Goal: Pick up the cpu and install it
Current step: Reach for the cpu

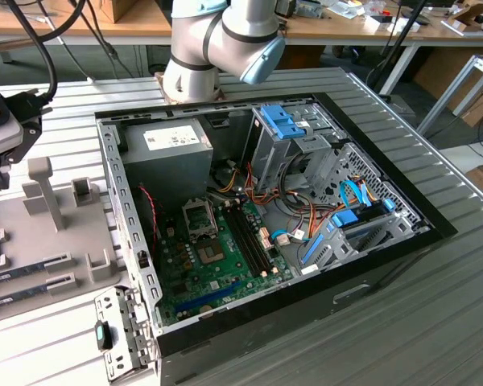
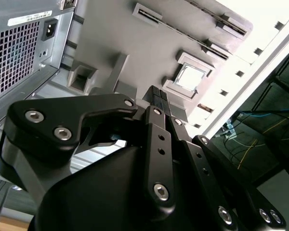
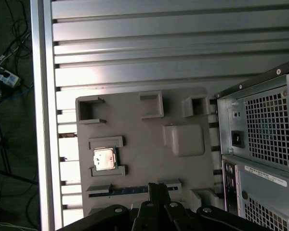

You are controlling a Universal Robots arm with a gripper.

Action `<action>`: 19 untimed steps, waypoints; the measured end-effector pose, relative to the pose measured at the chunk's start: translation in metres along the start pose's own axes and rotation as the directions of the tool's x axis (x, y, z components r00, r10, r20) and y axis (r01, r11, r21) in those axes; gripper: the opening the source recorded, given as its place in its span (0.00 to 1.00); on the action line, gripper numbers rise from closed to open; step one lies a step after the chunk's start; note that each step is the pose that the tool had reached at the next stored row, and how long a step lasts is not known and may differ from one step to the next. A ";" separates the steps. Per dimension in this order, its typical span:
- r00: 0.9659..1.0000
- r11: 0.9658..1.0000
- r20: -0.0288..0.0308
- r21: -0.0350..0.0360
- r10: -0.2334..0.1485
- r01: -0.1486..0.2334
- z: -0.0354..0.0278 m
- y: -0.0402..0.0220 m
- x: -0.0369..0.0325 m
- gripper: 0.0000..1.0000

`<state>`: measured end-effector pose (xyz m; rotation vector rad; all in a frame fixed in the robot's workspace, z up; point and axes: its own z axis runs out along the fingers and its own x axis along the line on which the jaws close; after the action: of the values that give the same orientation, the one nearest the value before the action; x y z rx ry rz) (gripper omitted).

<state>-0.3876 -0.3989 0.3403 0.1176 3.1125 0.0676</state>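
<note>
print: no words or numbers can be read | white sticker (image 1: pixel 171 138) on top of the grey power box (image 1: pixel 165 170), at about 11 o'clock inside the open computer case (image 1: pixel 322 281), exterior view: marks cannot be made out | long white sticker (image 2: pixel 29 20) (image 3: pixel 265 174) on the back of the case, both wrist views: cannot be read

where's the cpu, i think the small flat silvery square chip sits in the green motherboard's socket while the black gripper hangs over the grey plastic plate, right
Not quite: the small flat silvery square chip lies in a holder on the grey plastic plate, not in the metal-framed socket, as the first wrist view shows. The black gripper does hang over that plate.
</note>
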 end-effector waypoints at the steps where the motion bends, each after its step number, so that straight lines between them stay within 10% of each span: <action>1: 1.000 1.000 0.000 0.000 0.000 0.000 0.0001 0.0000 0.0002 0.11; 19: 1.000 1.000 0.000 0.000 0.000 0.000 0.0019 -0.0007 0.0081 0.11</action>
<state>-0.3956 -0.3989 0.3381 0.1176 3.1125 0.0676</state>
